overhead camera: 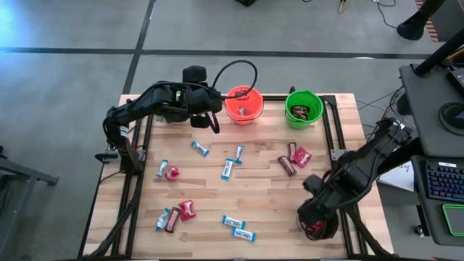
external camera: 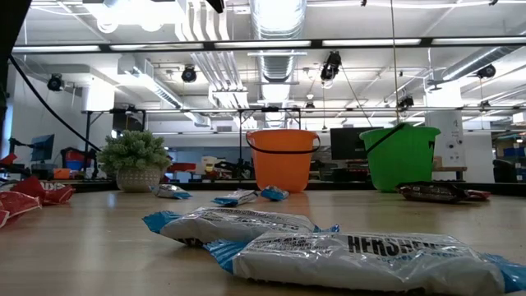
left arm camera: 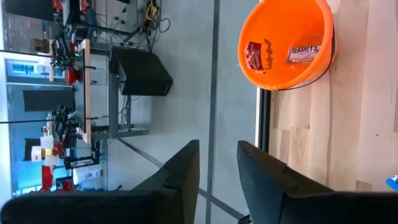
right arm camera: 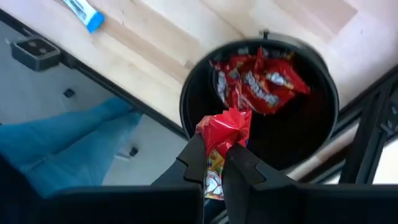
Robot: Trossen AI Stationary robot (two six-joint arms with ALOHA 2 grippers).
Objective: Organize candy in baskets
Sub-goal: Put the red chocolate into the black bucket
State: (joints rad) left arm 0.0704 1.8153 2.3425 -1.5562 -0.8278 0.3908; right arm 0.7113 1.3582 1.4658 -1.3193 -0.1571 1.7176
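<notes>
Table (overhead camera: 261, 196): pale wooden planks on a dark metal frame, standing on a grey floor with dark seam lines.

Orange basket (overhead camera: 243, 105) and green basket (overhead camera: 303, 109) stand side by side at the far edge, right of centre. The orange one holds a red packet and a white-labelled bar, seen in the left wrist view (left arm camera: 287, 43). The green one has dark wrappers inside. Black basket (right arm camera: 261, 102) is at the near right corner, already holding red packets.

Loose candy (overhead camera: 229, 168) is scattered over the middle and near-left of the table: blue-and-white bars, red packets, a few dark brown bars. Two blue-and-white bars lie closest to the low camera (external camera: 329, 255).

Left hand (left arm camera: 217, 168) hangs past the table's far edge, just beside the orange basket, fingers parted with a narrow gap, nothing between them.

Right hand (right arm camera: 214, 163) is poised over the black basket at the near right corner, fingers pinched on a red candy packet (right arm camera: 224, 134).

Room, from table height: open workshop, ceiling ducts and strip lights, monitors and benches far back. A small bushy potted plant (external camera: 136, 160) stands left of the orange basket. A desk with a keyboard (overhead camera: 442, 181) sits off the table's right edge. Blue fabric (right arm camera: 74, 143) shows below the near edge.
</notes>
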